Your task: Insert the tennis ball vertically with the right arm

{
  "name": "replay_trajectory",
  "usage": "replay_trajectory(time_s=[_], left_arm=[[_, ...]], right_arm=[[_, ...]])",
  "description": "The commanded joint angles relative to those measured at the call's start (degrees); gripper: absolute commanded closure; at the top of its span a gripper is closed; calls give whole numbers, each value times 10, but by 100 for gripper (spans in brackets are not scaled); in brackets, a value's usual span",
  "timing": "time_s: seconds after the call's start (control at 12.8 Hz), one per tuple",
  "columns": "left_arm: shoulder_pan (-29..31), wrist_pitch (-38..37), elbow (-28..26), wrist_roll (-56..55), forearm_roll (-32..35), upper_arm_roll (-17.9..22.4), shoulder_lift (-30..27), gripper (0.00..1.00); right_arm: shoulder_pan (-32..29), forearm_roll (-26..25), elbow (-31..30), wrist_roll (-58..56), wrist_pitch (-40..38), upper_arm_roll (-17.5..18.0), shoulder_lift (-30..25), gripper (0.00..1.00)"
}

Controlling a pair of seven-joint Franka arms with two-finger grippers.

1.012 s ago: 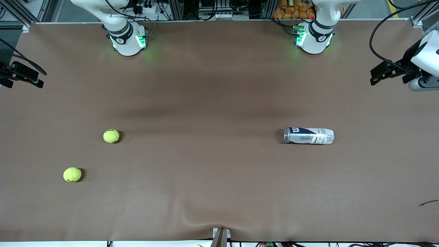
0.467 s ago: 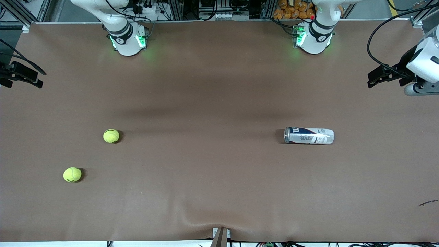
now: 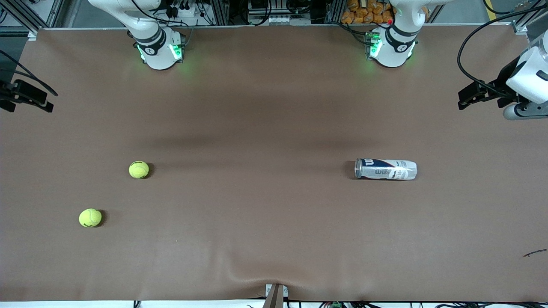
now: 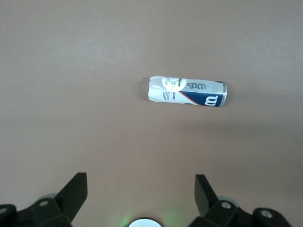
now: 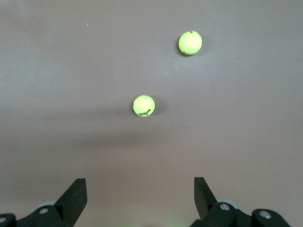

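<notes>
Tennis balls, two fuzzy yellow-green ones, lie on the brown bench toward the right arm's end: one (image 3: 138, 170) sits farther from the front camera, the other (image 3: 90, 217) nearer to it and closer to the bench's end, the two well apart. The silver-and-blue cylindrical ball can (image 3: 385, 169) lies on its side toward the left arm's end, well apart from both balls.

Over the last second the left end effector (image 3: 481, 92) has shifted slightly at the left arm's end of the bench, drawing in a little over the surface; nothing on the bench has moved. Its jaws are spread wide and empty, the can showing between them in the wrist view. The right end effector (image 3: 26, 95) hangs over the right arm's end, jaws also wide and empty.

I'd say the task has barely begun: the can needs standing upright before any ball goes in from above.
</notes>
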Motion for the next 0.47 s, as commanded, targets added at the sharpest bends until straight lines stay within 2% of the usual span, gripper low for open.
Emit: replay_trajectory(time_s=[0.0, 0.23, 0.39], left_arm=[[0, -5, 8, 8, -4, -1, 4, 0], [-3, -5, 5, 17, 2, -3, 9, 0], [-3, -5, 2, 87, 13, -5, 25, 0]], right_arm=[[-14, 5, 5, 6, 10, 7, 11, 0], [-15, 6, 5, 5, 13, 7, 14, 0], [-14, 9, 5, 5, 12, 7, 15, 0]])
